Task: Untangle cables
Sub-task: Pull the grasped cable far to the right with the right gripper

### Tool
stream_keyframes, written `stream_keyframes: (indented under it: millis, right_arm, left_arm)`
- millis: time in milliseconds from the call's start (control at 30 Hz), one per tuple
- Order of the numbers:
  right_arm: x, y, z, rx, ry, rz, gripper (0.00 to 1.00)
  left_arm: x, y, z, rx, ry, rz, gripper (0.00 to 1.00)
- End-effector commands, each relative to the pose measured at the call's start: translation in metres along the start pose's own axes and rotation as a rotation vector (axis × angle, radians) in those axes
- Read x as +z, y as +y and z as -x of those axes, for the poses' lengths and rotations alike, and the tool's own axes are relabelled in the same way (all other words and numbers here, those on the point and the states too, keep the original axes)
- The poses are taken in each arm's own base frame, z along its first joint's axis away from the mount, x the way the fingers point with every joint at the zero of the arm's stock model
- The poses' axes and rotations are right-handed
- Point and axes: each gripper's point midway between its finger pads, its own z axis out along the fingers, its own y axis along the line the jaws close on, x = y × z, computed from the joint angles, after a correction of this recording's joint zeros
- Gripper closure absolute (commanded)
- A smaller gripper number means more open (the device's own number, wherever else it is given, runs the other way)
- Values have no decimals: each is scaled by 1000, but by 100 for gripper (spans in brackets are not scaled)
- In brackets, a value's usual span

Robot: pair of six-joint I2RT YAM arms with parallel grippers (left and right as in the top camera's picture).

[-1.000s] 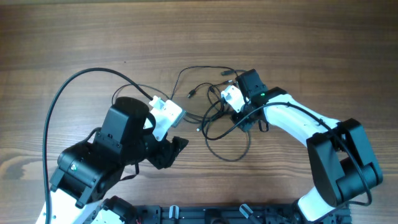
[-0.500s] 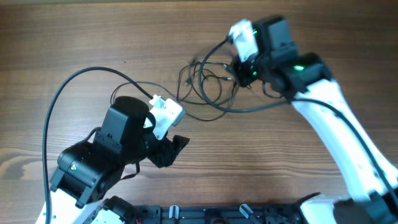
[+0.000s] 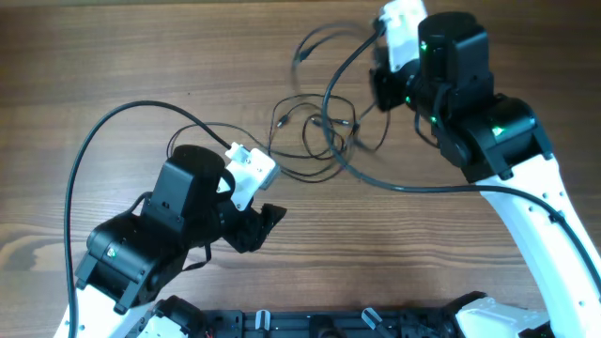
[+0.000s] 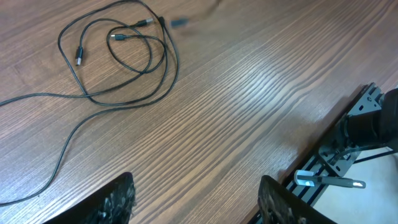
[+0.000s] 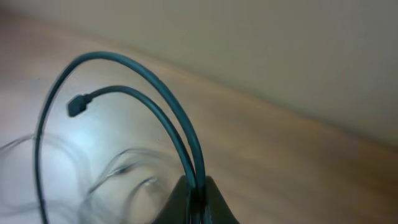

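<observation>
Currently, my right gripper pinches the cables at far right; their loose loops run left, nearer my spread left gripper

Blurred cables in right wrist view

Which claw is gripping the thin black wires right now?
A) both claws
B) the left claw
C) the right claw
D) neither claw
C: its own camera shows the right claw pinched shut on two strands of the wires, while the left claw hangs open over the table, holding nothing.
</observation>
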Motion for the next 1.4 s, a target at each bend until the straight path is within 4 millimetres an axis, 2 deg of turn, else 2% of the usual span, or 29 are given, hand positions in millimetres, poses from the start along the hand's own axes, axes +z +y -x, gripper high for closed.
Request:
stream_keyframes:
  millis: [0,67,233,367,433,600,633,733,900,967,1133,1233,1367]
  right_arm:
    - [-35,-81,24,64,-96,-451,96]
    - [-47,-110,32,109,-141,-588,96]
    - [-59,-164,41,197,-217,-703,96]
    - [-63,-221,26,249,-209,-785,96]
    - [-62,-248,12,276,-185,-807,96]
    - [-70,-325,-35,396,-128,-923,96]
    - [-70,-335,-42,405,-119,-934,96]
    - [-70,-377,-78,444,-61,-975,96]
    - [-72,-425,-136,515,30,-1034,96]
    - [-75,-443,-169,632,49,-1074,96]
    - [-83,-469,-250,873,134,-1159,96]
    - [-90,-477,-284,913,203,-1187,96]
    - [-110,-482,-328,1049,248,-1253,96]
  left_arm:
    - [2,0,0,-10,4,-2,35]
    - [4,1,-1,-12,12,-2,35]
    - [12,3,-2,-40,42,-3,35]
    - [21,5,-4,-49,76,-3,38]
    - [25,6,-4,-62,87,-3,41]
    - [29,9,-5,-103,101,5,44]
    - [29,9,-5,-108,101,7,44]
    - [29,9,-6,-118,106,7,44]
    - [29,8,-8,-142,115,8,41]
    - [29,8,-8,-142,114,8,40]
    - [29,8,-8,-180,116,10,39]
    - [29,8,-10,-193,124,11,39]
    - [28,8,-11,-193,126,11,38]
